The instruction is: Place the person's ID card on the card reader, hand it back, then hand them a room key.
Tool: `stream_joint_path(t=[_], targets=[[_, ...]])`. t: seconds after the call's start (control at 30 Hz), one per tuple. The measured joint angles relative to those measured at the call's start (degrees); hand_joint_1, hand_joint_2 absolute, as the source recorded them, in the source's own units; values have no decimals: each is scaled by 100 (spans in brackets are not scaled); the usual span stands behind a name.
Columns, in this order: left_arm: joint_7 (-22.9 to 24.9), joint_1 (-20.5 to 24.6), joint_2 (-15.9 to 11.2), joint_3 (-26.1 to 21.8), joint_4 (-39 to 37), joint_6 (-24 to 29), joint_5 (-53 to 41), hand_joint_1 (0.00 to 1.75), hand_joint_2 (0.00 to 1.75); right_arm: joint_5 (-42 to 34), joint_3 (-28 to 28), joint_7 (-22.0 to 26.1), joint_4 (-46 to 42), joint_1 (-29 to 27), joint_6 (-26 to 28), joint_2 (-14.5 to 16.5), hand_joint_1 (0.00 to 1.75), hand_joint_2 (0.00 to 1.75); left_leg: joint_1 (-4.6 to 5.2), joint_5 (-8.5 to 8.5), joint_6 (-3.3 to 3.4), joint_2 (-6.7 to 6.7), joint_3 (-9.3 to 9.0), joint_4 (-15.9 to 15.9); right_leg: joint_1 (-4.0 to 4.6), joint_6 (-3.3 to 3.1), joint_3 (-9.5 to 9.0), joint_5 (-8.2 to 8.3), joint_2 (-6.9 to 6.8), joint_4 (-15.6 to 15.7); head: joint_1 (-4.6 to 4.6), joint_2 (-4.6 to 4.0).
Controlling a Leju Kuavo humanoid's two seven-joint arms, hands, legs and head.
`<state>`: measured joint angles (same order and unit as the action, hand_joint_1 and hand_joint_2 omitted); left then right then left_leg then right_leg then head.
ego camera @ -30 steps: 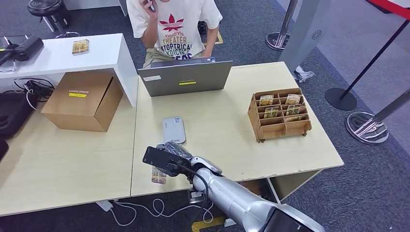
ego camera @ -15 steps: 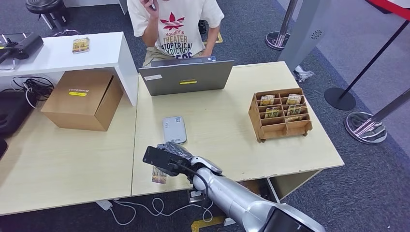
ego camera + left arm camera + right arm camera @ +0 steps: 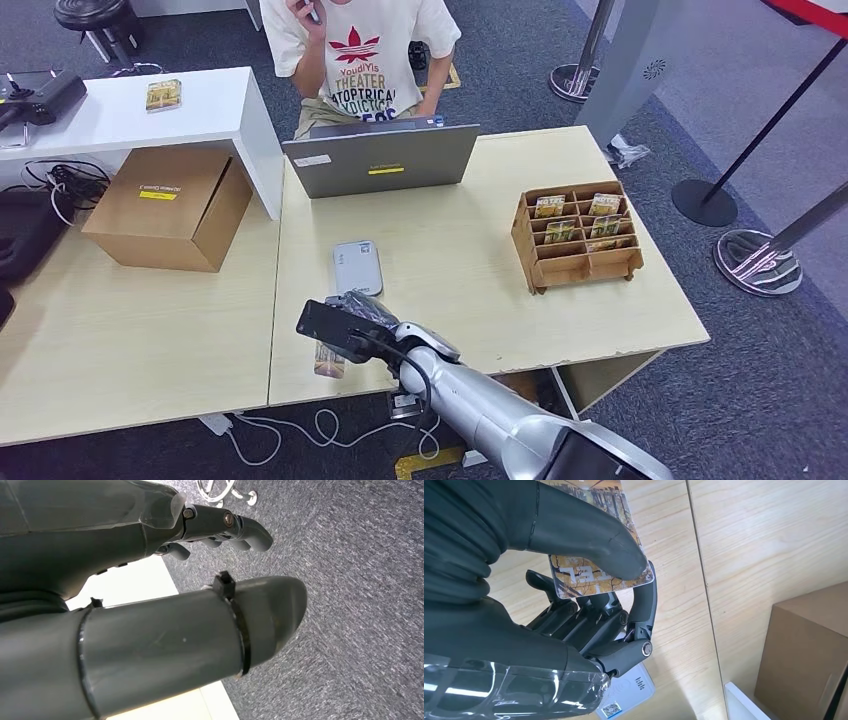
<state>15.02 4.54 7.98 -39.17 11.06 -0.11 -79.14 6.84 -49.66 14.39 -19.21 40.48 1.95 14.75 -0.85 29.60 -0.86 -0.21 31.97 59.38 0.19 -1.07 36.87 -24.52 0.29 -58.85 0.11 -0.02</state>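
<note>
R hand [image 3: 589,605] pinches hotel card [image 3: 596,555]; head view: card reader [image 3: 357,267] nr

Head view looks down on table [image 3: 150,340]; wrist views close.

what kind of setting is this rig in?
Probably a mock hotel check-in desk: a pale wooden table with a small grey card reader, a wooden compartment rack of cards, and a person behind a grey laptop. Stanchion posts stand on grey carpet.
</note>
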Motion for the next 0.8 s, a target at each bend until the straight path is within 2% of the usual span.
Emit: stream_joint_path(t=[0.8], targets=[[113,60,0,51,0,-57,-71,0,0,-37,0,-167,-76,346,-199,56,175,175,0,-1,-1,0,1,-1,0,0,0,0,0,-1,0,0]])
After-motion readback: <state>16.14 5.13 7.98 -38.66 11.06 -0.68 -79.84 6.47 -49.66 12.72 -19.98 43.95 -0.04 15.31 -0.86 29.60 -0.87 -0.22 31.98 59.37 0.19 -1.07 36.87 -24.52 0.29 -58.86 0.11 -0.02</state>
